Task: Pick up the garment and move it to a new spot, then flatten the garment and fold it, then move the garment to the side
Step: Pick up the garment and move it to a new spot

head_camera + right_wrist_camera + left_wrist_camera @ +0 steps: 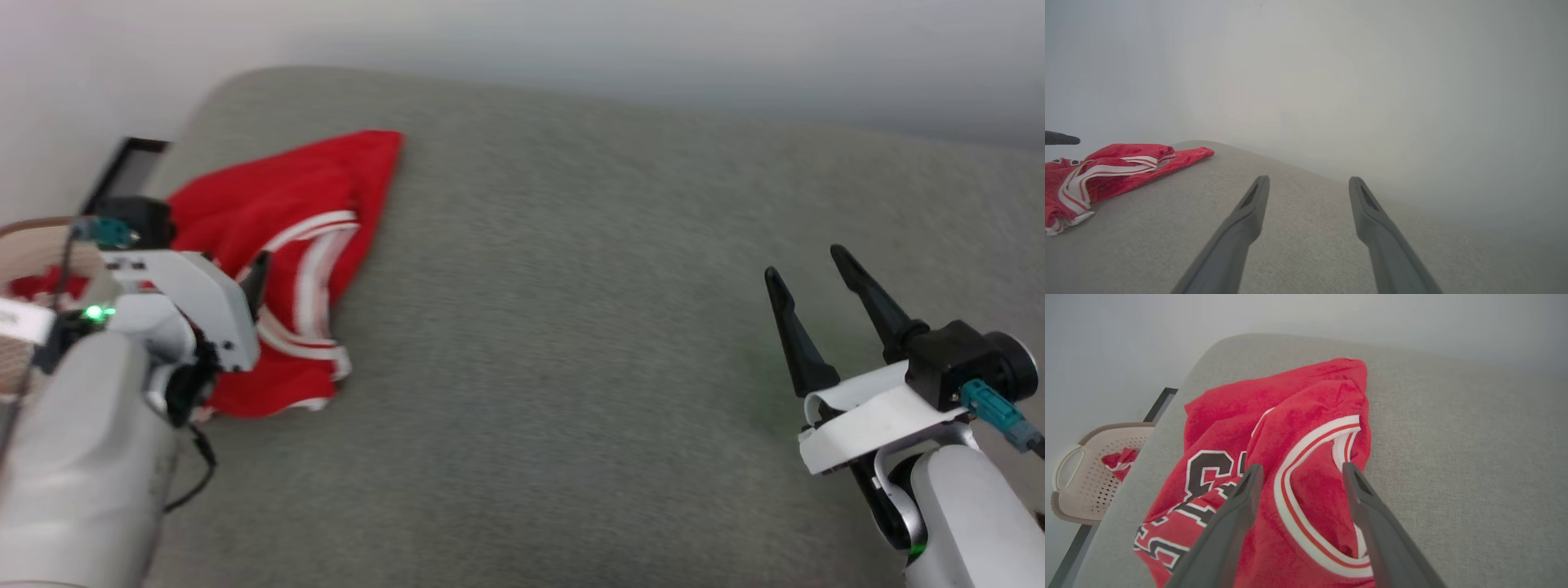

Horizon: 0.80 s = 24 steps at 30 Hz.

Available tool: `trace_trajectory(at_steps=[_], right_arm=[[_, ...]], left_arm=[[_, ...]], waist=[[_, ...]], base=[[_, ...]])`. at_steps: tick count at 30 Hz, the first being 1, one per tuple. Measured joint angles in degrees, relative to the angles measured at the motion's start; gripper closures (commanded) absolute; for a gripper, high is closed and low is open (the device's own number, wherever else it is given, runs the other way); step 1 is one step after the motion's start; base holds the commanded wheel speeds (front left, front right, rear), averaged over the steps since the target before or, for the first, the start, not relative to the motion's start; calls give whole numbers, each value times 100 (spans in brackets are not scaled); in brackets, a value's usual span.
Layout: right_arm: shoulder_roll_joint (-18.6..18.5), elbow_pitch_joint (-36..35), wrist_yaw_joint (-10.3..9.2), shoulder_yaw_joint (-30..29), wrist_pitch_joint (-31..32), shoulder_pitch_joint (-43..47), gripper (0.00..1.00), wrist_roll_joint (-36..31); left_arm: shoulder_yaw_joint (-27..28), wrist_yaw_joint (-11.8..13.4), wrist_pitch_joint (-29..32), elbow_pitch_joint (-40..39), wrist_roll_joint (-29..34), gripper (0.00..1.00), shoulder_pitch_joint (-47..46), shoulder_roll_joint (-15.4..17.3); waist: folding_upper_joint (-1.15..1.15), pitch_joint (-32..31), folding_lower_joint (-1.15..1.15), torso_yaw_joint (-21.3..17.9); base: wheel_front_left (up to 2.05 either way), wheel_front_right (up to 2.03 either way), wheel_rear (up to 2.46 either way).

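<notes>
Barely begun: the garment [1306,400] lies crumpled, unlifted; left gripper [1301,467] hovers at its collar, right gripper [804,263] well apart, both jaws spread.

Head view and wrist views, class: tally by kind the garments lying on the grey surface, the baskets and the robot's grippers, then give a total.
Garment on the grey surface: 1
Basket: 1
Grippers, left gripper and right gripper: 2
Total: 4

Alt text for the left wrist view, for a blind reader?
A crumpled red jersey with striped neck trim and black lettering lies on a grey table top, framed by the open left gripper. A pale perforated basket sits beside the table.
</notes>
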Motion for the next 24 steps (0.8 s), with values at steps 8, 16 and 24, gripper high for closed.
trace_trajectory(at_steps=[8,16,24], right_arm=[[16,-135,0,-43,0,-175,0,0],[80,-154,0,8,0,-256,0,-15],[118,-80,0,124,0,-248,0,-33]], left_arm=[[-204,0,1276,557,-933,0,-309,554],[-231,-1,1660,1042,-1076,0,-585,788],[-412,16,857,1034,-1095,100,-516,839]], waist=[[0,683,0,-769],[0,1226,0,-1273],[0,1202,0,-1433]], base=[[0,0,0],[0,0,0],[0,0,0]])
